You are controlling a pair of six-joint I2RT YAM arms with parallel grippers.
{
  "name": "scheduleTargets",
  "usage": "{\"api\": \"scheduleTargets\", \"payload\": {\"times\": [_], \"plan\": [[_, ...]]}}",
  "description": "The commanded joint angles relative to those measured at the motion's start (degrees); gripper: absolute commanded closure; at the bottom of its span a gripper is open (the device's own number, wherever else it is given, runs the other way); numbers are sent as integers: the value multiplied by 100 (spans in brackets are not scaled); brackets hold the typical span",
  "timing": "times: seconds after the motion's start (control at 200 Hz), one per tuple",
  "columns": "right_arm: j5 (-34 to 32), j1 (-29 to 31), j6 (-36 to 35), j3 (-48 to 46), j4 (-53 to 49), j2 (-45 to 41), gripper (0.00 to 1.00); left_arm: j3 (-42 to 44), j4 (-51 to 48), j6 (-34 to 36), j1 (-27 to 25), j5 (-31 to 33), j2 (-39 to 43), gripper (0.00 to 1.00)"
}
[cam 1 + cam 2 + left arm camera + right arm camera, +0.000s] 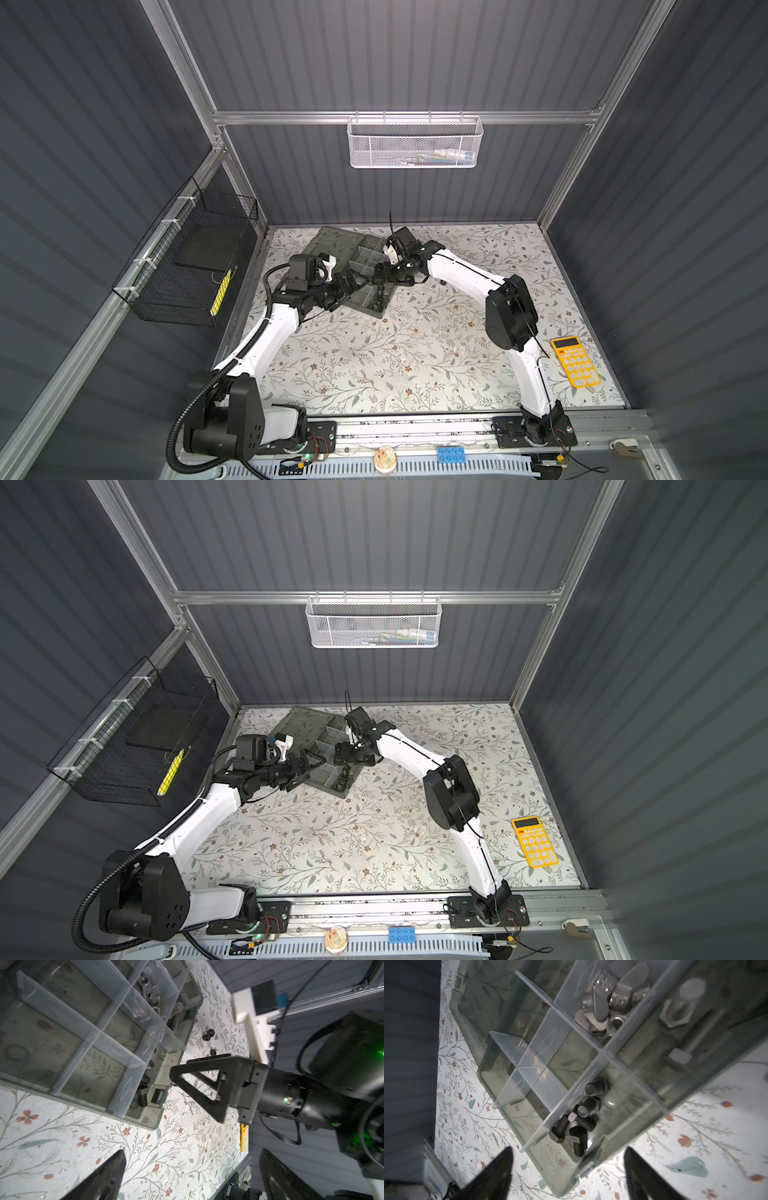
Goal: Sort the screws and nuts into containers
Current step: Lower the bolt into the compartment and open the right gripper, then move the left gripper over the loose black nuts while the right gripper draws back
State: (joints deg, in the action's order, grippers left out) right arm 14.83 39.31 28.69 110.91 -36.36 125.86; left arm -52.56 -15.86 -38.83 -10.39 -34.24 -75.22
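Observation:
The grey-green organizer box [365, 309] lies open at the back left of the table, its containers split by pale dividers [550, 1028]. Several black screws [577, 1122] lie in the corner compartment. Silver winged nuts [604, 1003] fill another, and silver screws [679, 1012] lie in the compartment beside it. Three black nuts [207, 1035] rest on the mat beside the box. My right gripper [569, 1153] hangs open just above the black screws, holding nothing. My left gripper [192, 1153] is open and empty over bare mat at the box's near edge [83, 1103].
A yellow calculator [575, 361] lies at the right of the table. A white mesh basket [413, 141] hangs on the back wall and a black wire basket [187, 266] on the left wall. The two grippers sit close together over the box.

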Motion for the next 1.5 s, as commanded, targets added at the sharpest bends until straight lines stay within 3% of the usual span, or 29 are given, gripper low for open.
{"api": "scheduleTargets", "payload": {"times": [0.0,0.22,0.675,1.076,1.266,1.496], "plan": [[-311,-46,-126,-247,139,-448,1,-193,-264,184,26,95,52,0],[-825,-226,-128,-1054,490,-1082,1,-405,-317,174,-173,337,1,0],[-1063,-1321,146,-3110,1071,-2597,1,-1964,-857,586,-1605,1741,-1216,0],[-1236,-2380,241,-4645,1122,-3958,1,-4011,-1275,1176,-2630,2569,-3364,0],[-442,-3035,300,-5363,1326,-4525,1,-5084,-1652,1442,-2907,2709,-4649,0],[-257,-3412,380,-5883,1372,-4918,1,-6357,-2066,1712,-3179,2952,-5955,0]]}}
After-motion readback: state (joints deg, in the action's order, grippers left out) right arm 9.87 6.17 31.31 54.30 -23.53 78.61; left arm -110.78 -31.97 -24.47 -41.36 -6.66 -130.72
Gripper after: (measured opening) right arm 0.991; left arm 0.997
